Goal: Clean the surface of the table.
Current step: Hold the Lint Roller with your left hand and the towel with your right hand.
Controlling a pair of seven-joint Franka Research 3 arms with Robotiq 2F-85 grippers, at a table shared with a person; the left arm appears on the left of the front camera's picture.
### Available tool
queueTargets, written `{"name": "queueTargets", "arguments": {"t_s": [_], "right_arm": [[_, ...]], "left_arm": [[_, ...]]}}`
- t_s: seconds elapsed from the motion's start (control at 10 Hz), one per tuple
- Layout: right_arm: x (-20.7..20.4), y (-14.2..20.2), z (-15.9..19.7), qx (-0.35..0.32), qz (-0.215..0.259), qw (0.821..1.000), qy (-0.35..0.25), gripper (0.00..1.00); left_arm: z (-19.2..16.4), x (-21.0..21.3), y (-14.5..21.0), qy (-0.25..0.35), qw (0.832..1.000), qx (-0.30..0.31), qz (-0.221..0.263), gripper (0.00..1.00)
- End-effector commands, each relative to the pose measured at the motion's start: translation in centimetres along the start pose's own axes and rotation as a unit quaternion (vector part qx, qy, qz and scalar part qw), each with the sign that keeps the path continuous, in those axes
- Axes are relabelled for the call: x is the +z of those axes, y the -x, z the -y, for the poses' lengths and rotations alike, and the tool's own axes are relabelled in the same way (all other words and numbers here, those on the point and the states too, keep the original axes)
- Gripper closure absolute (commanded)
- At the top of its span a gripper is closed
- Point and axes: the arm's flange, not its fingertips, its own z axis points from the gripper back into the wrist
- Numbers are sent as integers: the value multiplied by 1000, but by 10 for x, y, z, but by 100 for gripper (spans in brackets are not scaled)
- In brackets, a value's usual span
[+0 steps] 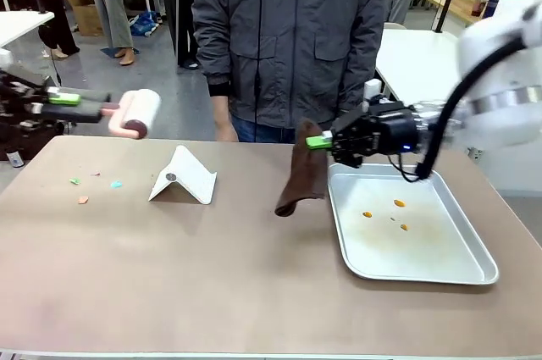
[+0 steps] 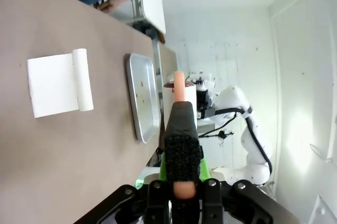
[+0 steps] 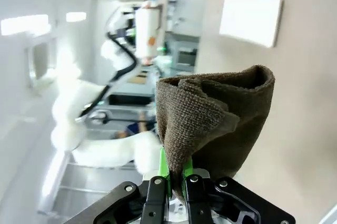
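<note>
Tan-brown and matte, the table (image 1: pixel 212 284) spans my front view, with one person (image 1: pixel 288 38) in a grey jacket standing at its 12 o'clock edge. On it I count one silver tray (image 1: pixel 474 268) at about 3 o'clock from the table's middle, one white folded sheet (image 1: pixel 188 175) toward 10 o'clock, and four small scraps (image 1: pixel 82 200) out near 9 o'clock: one green, one teal, one orange, one reddish. The tray floor carries three orange spots (image 1: pixel 399 203) and a finer speck between them. The white sheet has one round mark on it, too small for me to read.

My left gripper (image 1: pixel 74 100) hangs off the table's 10 o'clock corner, fingers pressed onto the pink handle of one lint roller (image 1: pixel 140 113), whose white drum points toward the person. My right gripper (image 1: pixel 320 141) sits above the tray's far-left corner, at about 1 o'clock, pinching the top of one brown cloth (image 1: pixel 303 178). The cloth hangs down with its lower end in the air above the tabletop just beside the tray.
</note>
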Motion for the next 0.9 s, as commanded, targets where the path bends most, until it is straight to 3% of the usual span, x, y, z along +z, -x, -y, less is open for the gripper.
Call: {"name": "queueTargets", "arguments": {"t_s": [0.0, 0.3, 0.5, 0.6, 0.8], "right_arm": [[25, 38, -22, -31, 58, 997, -45, 100], [89, 83, -55, -82, 126, 989, -11, 100], [141, 103, -57, -102, 193, 976, -2, 100], [165, 110, -52, -106, 200, 974, 3, 100], [195, 117, -29, -103, 145, 982, 59, 100]], "left_arm": [[4, 15, 23, 24, 1000, -17, 2, 89], [-4, 54, 39, 22, 1000, -8, 7, 89], [-12, 81, 48, 35, 999, -7, -12, 89], [-13, 90, 52, 28, 1000, 6, -11, 89], [-9, 103, 67, 22, 1000, 10, -11, 89]]}}
